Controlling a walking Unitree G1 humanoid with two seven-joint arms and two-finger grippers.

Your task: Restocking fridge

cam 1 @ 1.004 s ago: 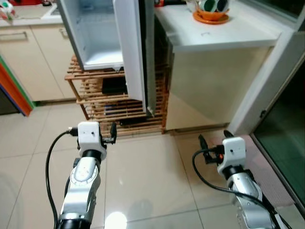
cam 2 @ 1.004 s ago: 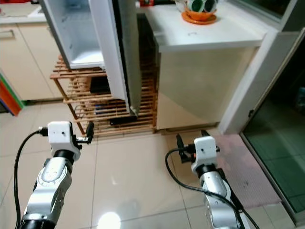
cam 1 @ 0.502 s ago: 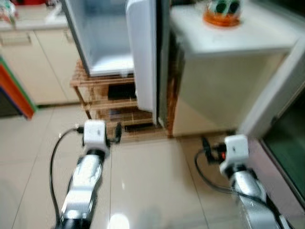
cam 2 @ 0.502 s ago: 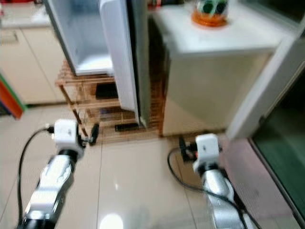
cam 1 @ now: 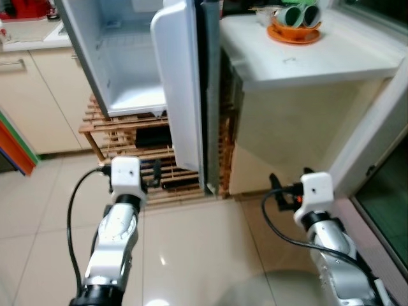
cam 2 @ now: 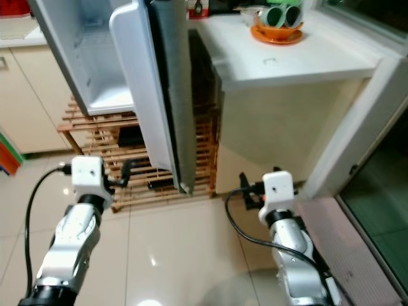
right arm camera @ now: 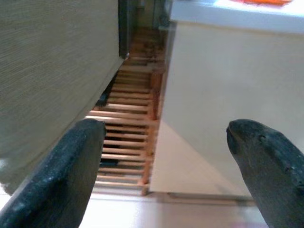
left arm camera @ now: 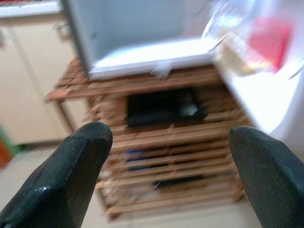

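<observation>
Your view has closed in on the open fridge (cam 1: 127, 64); left gripper (left arm camera: 166, 161) and right gripper (right arm camera: 166, 156) hang wide apart, empty, before the wooden rack (cam 1: 153, 143).

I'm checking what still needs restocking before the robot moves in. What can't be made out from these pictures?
- Fridge upper shelves: cut off by the top edge in both eye views.
- Door inner side: seen edge-on in the eye views; items on it in the left wrist view are blurred.
- Dark things on the wooden rack: partly behind the door, too small.
- Orange dish contents: too small to identify.
</observation>
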